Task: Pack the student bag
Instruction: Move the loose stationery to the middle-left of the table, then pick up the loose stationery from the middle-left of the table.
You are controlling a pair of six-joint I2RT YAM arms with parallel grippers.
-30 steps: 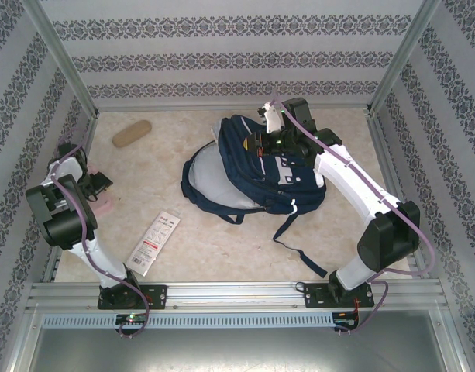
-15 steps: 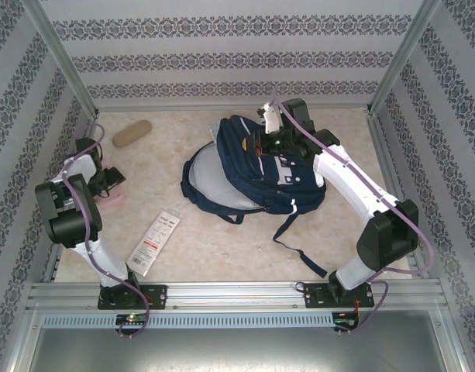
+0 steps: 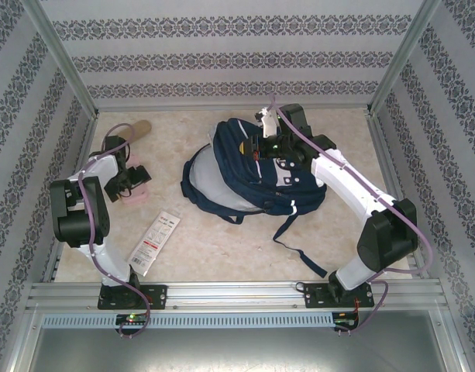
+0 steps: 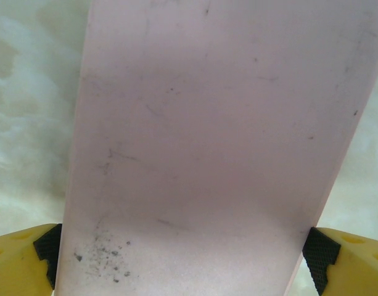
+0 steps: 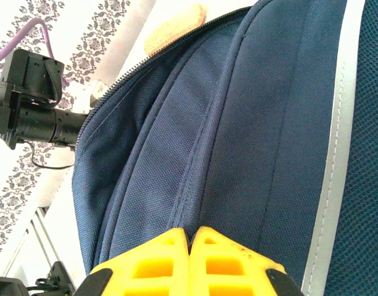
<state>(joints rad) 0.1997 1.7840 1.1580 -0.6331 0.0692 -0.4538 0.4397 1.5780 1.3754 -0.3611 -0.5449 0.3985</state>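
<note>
The student bag (image 3: 245, 182), a navy backpack with white stripes, lies in the middle of the table with its straps trailing toward the near edge. My right gripper (image 3: 258, 146) is over its top end. In the right wrist view the yellow jaws (image 5: 192, 237) are shut on a raised fold of the bag's navy fabric (image 5: 238, 123). My left gripper (image 3: 129, 184) hangs left of the bag, open around a flat pink block (image 3: 136, 194). In the left wrist view the pink block (image 4: 207, 135) spans the whole gap between the two pads (image 4: 317, 253), above the pale table.
A tan oblong object (image 3: 138, 128) lies at the back left, partly behind my left arm. A white and red flat package (image 3: 153, 242) lies near the front left. Patterned walls and metal posts close in the table on three sides.
My left arm has moved the pink block from the left edge toward the back and the right, nearer the bag. My right gripper has stayed shut on the bag's fabric.
</note>
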